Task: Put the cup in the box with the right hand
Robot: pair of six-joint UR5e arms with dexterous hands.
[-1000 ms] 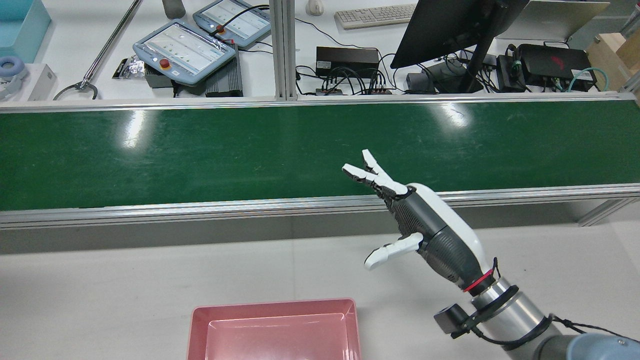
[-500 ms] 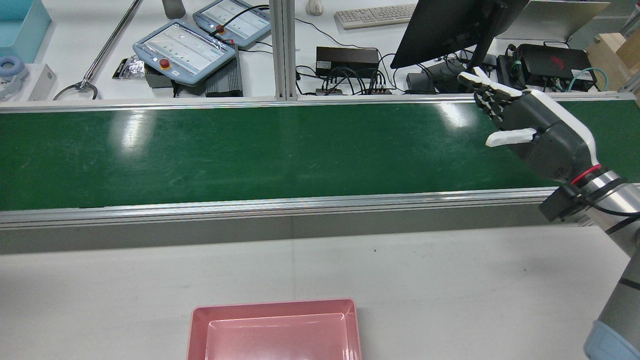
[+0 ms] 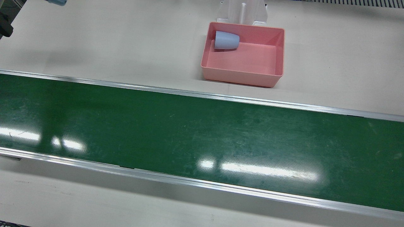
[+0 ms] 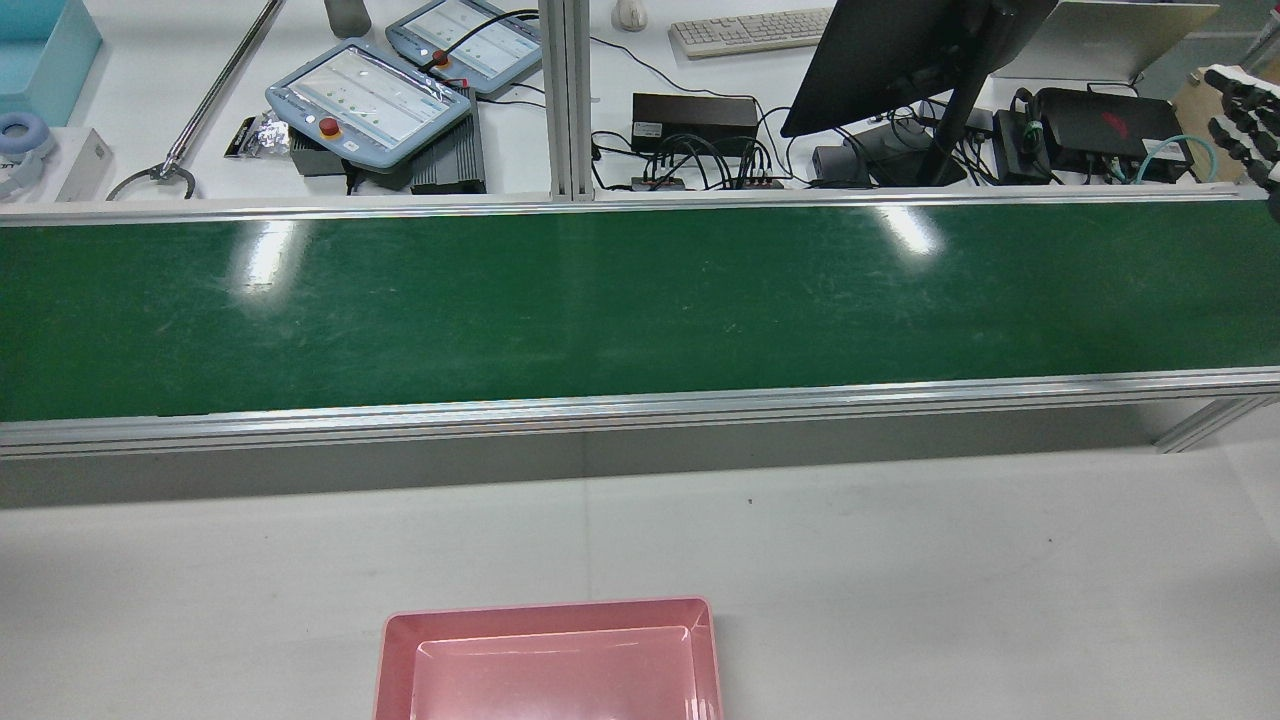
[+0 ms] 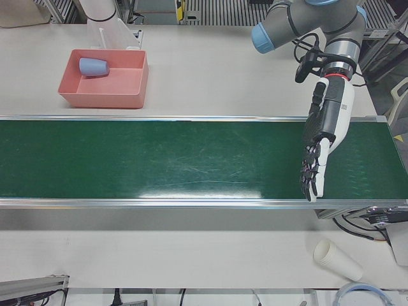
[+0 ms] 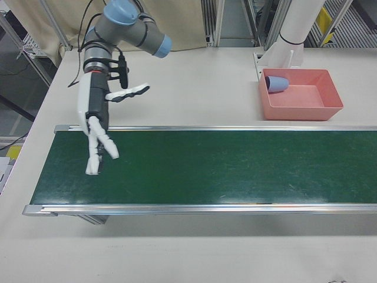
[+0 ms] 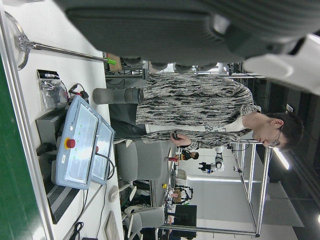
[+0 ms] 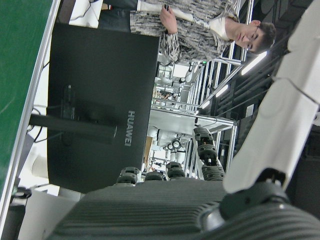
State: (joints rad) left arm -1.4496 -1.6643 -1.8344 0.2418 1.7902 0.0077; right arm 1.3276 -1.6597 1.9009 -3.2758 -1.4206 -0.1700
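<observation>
A pale blue cup point(image 3: 226, 40) lies on its side in the back left corner of the pink box point(image 3: 243, 77); it also shows in the right-front view point(image 6: 277, 84) and the left-front view point(image 5: 93, 66). My right hand point(image 6: 97, 127) is open and empty, fingers spread and pointing level over the far end of the green belt, well away from the box point(image 6: 300, 110). Only its fingertips point(image 4: 1245, 110) show at the right edge of the rear view. My left hand point(image 5: 322, 137) is open and empty over the belt's other end.
The green conveyor belt point(image 3: 202, 138) runs across the table between aluminium rails. A stack of white paper cups point(image 5: 336, 259) lies on the operators' side. A monitor point(image 4: 900, 50) and teach pendants point(image 4: 370, 95) stand beyond the belt.
My right hand has swung from near the box up and to the right across the belt, almost out of the rear view. It stays open and empty.
</observation>
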